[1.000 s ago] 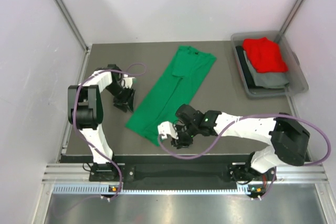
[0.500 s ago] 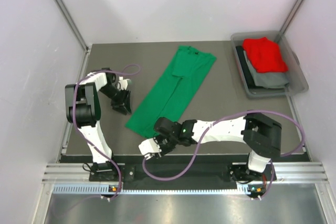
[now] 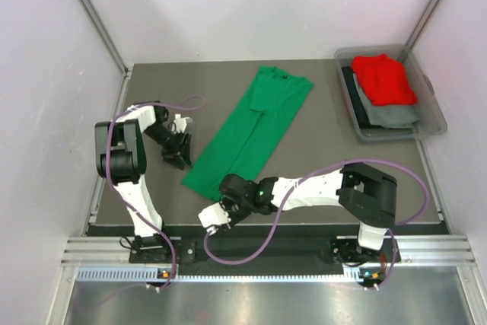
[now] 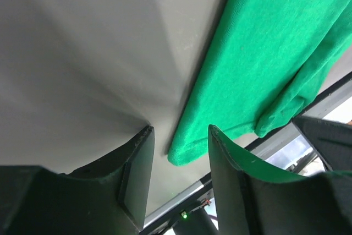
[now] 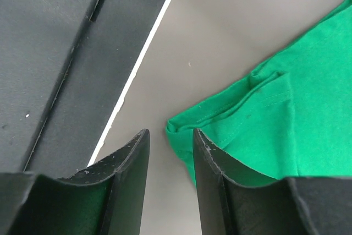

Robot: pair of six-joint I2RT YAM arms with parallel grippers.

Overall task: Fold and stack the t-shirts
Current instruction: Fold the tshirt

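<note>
Lab test cell: white enclosure walls

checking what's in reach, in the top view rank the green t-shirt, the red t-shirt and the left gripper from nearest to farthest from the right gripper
From the right gripper, at the table's near edge:
1. green t-shirt, mid-table, its near hem just beyond the gripper.
2. left gripper, on the left, beside the shirt's left edge.
3. red t-shirt, far right corner, in the clear bin.
</note>
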